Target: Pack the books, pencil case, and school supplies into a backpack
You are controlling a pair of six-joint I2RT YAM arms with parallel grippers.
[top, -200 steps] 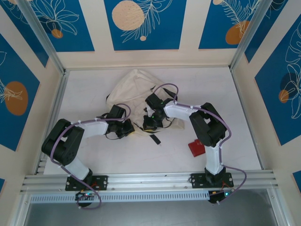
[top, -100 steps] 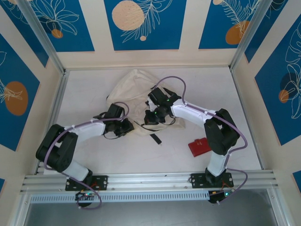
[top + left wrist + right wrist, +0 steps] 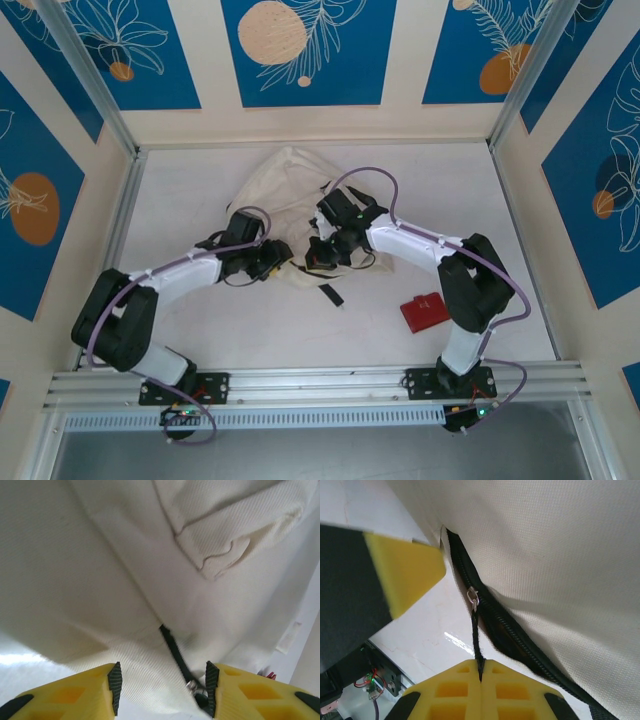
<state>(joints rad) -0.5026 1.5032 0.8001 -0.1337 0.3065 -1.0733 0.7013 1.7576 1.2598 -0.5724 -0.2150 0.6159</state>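
The left hand (image 3: 262, 258) lies low at the near left edge of the backpack (image 3: 285, 185), which sits crumpled in the middle of the tabletop (image 3: 520, 220), towards the far side. In the left wrist view this hand (image 3: 164, 690) stands spread, with its yellow fingers (image 3: 112, 685) apart over the cream fabric (image 3: 100, 555). A black zipper (image 3: 174, 650) runs down the cloth between them, with its small metal slider (image 3: 190, 684) just beside the right-side finger; whether it touches that finger I cannot tell.

Just to the right, the right hand (image 3: 318, 255) meets the backpack's near edge, close to the left one. In the right wrist view its fingers (image 3: 450, 692) are pressed together on the zipper pull (image 3: 476, 630), a black cord drawn straight from the dark zipper (image 3: 492, 617) along the edge of the fabric (image 3: 545, 545).

Nearer the arms, a small black object (image 3: 329, 296) lies on the tabletop just below the backpack. Further right, a flat red object (image 3: 424, 311) lies well apart from the backpack.
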